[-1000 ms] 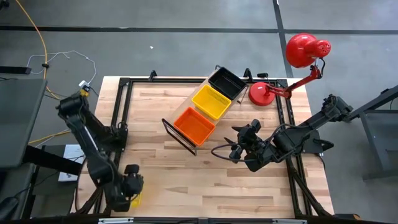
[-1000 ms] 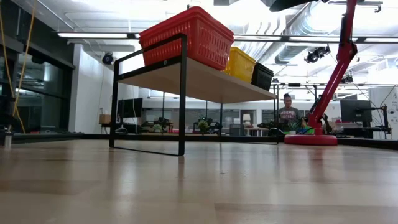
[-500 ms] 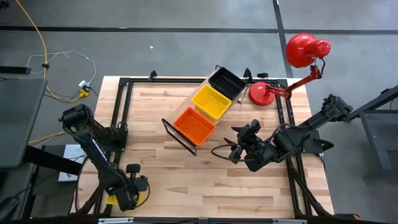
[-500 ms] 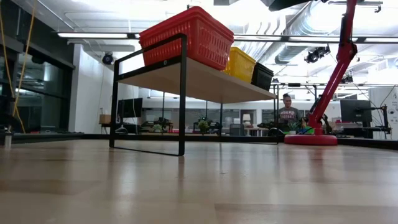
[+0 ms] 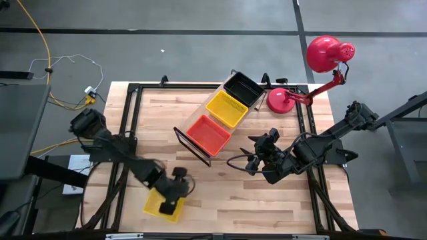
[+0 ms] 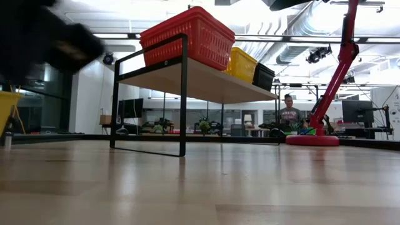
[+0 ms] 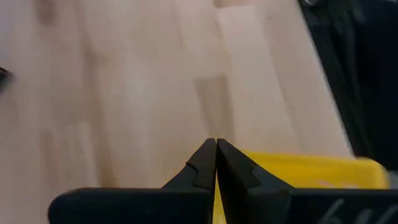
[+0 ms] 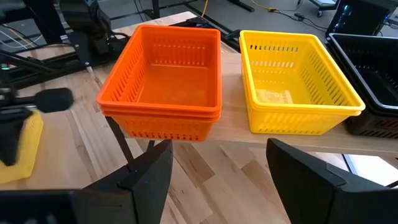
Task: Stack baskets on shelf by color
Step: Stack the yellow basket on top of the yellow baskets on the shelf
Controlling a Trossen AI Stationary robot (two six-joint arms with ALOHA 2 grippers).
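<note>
High view, left to right: left pincer (image 5: 175,191) is clamped on the rim of a loose yellow basket (image 5: 162,205) near the front of the table (image 5: 220,200), arm blurred with motion. Left wrist view shows the fingers pressed together on the yellow rim, so the grip looks thin (judgement: a sharp swing could twist the basket loose).

Next comes the shelf (image 5: 190,123), running diagonally, carrying the orange basket (image 5: 209,134), then the shelved yellow basket (image 5: 226,109), then the black basket (image 5: 243,89) at the far end.

To do this step well, the left arm should lift the held basket above the shelf's wire frame, clear the orange one, line it up square over the middle yellow one, and lower it level so it nests.

Right pincer (image 5: 257,158) waits beside the shelf, fingers spread wide and empty; it sits close to the carry path.
</note>
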